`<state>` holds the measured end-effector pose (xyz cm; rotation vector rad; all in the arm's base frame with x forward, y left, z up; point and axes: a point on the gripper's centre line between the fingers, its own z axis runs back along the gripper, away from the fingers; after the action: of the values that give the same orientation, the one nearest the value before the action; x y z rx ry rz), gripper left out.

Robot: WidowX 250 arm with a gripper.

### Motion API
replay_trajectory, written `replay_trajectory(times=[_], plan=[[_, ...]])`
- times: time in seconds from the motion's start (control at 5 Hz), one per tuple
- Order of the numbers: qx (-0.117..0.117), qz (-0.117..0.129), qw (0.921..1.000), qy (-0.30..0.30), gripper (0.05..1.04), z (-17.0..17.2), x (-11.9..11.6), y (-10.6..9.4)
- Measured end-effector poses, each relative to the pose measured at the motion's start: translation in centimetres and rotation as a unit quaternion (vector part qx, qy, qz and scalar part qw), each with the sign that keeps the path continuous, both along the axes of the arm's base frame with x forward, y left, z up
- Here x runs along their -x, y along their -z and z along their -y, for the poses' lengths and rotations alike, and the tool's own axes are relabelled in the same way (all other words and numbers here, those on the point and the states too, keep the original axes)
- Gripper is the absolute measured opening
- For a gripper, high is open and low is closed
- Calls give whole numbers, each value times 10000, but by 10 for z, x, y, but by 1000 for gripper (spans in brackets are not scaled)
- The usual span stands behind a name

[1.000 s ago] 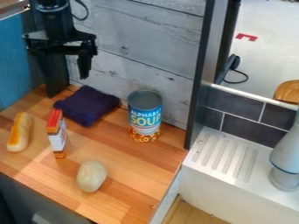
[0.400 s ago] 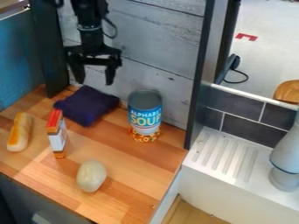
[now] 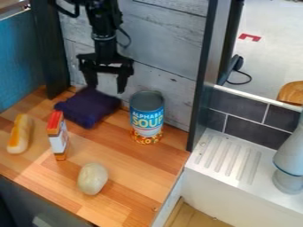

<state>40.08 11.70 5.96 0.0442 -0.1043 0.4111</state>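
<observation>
Item 1: black gripper [image 3: 106,88], hanging near the pale plank wall [image 3: 160,57] at the upper left of the view. Fingers spread wide apart, pointing down, nothing held between them.

Item 2: dark purple cloth [image 3: 89,108], one, folded or bunched, lying on the far part of the wooden surface [image 3: 127,177]. Nearest piece to the gripper, just below the fingers (whether a tip touches its far edge, one cannot tell).

Item 3: soup can [image 3: 146,117], one, upright, beside the cloth and near the wall.

Item 4: small red, white and orange box [image 3: 58,135], standing on end on the near side of the cloth.

Item 5: toy hot dog in its bun [image 3: 21,134], lying at the left of the surface, beside the box.

Item 6: pale, rounded, potato-like piece [image 3: 92,178], lying nearer the surface's front edge.

Condition of work: by judgement, at the approach stage. Done: fingers apart, gripper close over the cloth. Outstanding: any grasp or lift; all five loose pieces rest on the surface.
</observation>
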Motion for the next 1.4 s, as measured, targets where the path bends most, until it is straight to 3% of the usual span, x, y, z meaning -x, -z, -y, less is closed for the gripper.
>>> replay_trajectory(times=[0.2,0.8,1.4], plan=[[-29,126,9999,81,1001,2,-6,5],[130,92,9993,343,1001,19,-11,17],[-16,12,9974,717,1001,40,-14,17]])
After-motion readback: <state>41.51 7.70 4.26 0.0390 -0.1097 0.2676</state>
